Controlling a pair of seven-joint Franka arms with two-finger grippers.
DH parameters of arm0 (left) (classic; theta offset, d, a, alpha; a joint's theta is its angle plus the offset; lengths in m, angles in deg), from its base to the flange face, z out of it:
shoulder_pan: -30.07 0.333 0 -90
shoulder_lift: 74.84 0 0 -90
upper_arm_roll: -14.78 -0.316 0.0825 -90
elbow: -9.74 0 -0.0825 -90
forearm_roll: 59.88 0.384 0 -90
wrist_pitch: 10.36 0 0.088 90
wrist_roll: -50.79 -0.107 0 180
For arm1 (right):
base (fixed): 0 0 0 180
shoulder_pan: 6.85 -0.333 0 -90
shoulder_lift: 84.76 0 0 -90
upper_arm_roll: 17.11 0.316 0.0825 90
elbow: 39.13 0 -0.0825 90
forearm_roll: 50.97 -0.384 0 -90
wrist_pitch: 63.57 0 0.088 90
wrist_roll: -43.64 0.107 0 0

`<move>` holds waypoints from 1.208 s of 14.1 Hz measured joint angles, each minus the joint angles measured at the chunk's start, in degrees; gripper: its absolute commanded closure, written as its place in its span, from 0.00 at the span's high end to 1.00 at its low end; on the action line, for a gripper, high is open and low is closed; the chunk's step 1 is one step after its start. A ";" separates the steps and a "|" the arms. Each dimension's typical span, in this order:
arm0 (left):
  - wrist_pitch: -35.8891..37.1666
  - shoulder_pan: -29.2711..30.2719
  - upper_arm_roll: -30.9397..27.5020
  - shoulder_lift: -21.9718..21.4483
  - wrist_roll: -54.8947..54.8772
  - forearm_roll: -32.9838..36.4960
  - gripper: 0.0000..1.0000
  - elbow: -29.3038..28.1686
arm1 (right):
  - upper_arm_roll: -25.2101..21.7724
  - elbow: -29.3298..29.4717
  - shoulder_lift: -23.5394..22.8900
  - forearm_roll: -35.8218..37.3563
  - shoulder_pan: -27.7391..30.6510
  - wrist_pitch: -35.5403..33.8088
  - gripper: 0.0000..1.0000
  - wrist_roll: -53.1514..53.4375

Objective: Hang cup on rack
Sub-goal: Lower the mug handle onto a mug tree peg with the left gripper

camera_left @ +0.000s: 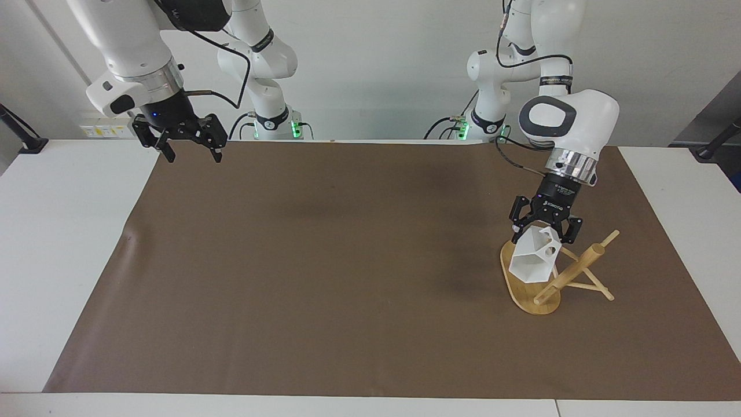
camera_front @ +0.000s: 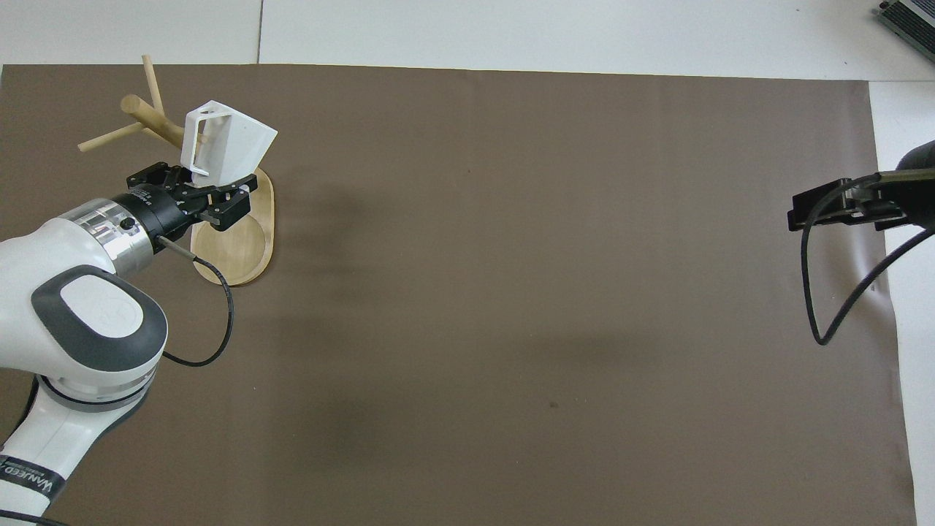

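The cup (camera_left: 535, 260) is pinched in the left tool (camera_left: 544, 230) over the rack (camera_left: 570, 277); the right tool (camera_left: 190, 149) waits spread.

obstacle: rack (camera_left: 570, 277) pegs beside cup (camera_left: 535, 260) | elsewhere mat (camera_left: 324, 278) open

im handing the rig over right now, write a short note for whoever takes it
Left claw: shut on the small white faceted cup, carrying it tilted over the base of the light bamboo mug rack at the left arm's end of the table, right by the pegs.
Right claw: open, holding nothing, waiting raised over the brown mat's edge at the right arm's end.
Done: cup picked up and brought to the rack.
Left: whether a peg has entered the handle cannot be told; seat the handle on a peg, open the left claw, back away.
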 measured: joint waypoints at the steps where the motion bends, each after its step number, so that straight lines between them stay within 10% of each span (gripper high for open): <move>1: 0.00 0.06 0.00 0.05 -0.02 0.01 0.00 0.02 | 0.00 0.00 0.00 0.00 0.00 -0.05 1.00 0.00; 17: -0.04 1.93 -0.55 0.77 -0.65 0.02 0.00 0.04 | 0.00 -0.02 0.07 0.00 0.00 -0.23 1.00 0.00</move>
